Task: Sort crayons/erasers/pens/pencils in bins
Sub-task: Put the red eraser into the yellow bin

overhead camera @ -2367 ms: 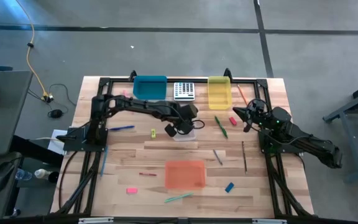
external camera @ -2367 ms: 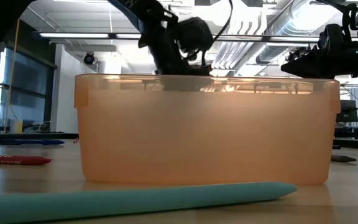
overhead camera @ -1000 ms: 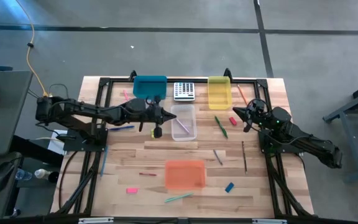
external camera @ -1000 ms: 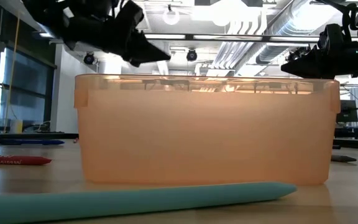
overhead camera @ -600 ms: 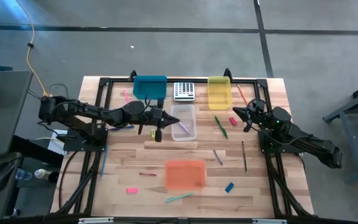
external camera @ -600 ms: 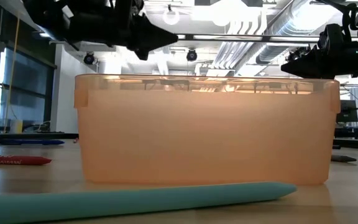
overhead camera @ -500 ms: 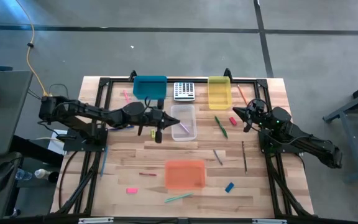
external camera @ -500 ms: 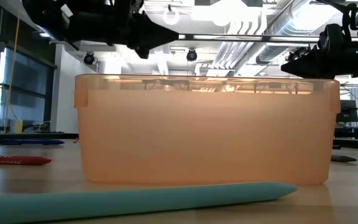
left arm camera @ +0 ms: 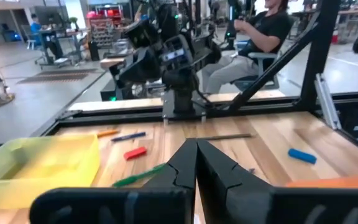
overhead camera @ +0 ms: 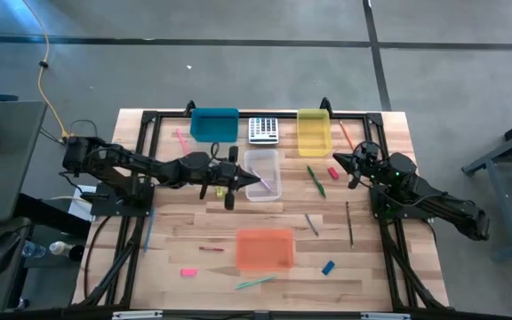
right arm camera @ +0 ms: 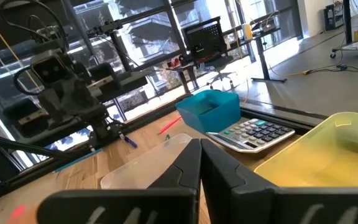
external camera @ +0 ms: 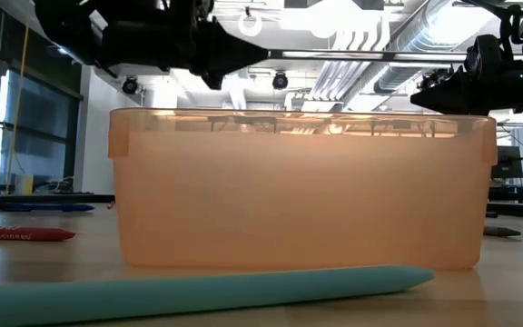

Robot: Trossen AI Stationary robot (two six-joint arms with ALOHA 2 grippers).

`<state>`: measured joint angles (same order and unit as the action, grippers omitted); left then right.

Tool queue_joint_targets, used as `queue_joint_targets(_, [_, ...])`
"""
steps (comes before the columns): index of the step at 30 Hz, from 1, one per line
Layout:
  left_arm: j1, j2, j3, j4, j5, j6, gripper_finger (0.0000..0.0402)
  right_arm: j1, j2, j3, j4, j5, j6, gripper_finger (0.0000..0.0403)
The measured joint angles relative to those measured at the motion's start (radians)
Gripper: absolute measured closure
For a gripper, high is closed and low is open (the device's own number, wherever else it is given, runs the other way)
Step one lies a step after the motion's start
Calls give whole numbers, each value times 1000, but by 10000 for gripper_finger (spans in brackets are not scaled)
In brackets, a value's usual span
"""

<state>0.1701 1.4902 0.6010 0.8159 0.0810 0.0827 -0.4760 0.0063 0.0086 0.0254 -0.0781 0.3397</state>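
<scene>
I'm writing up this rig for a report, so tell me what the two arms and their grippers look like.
Both arms are black, built of slim jointed segments with bulkier housings at the joints, on black frame mounts at the table's sides. The left gripper and right gripper each end in two dark, flat, tapering fingers. Thin black cables run along the left arm. No markings are legible.

You have four bins: teal [overhead camera: 214,124] and yellow [overhead camera: 314,132] along the far edge, clear [overhead camera: 264,175] at the middle with a purple pen [overhead camera: 259,180] lying in it, orange [overhead camera: 265,248] nearer the front. A green pen [overhead camera: 316,180], pink eraser [overhead camera: 188,272], blue eraser [overhead camera: 328,267] and red crayon [overhead camera: 211,249] lie loose on the surface.
</scene>
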Motion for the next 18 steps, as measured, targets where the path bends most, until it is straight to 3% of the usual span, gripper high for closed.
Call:
queue_joint_targets(9, [0, 1, -3, 18, -14, 6, 401, 0, 0, 0, 0, 0, 0, 402])
queue_joint_targets(18, [13, 1, -236, 390, -9, -44, 401, 0, 0, 0, 0, 0, 0, 402])
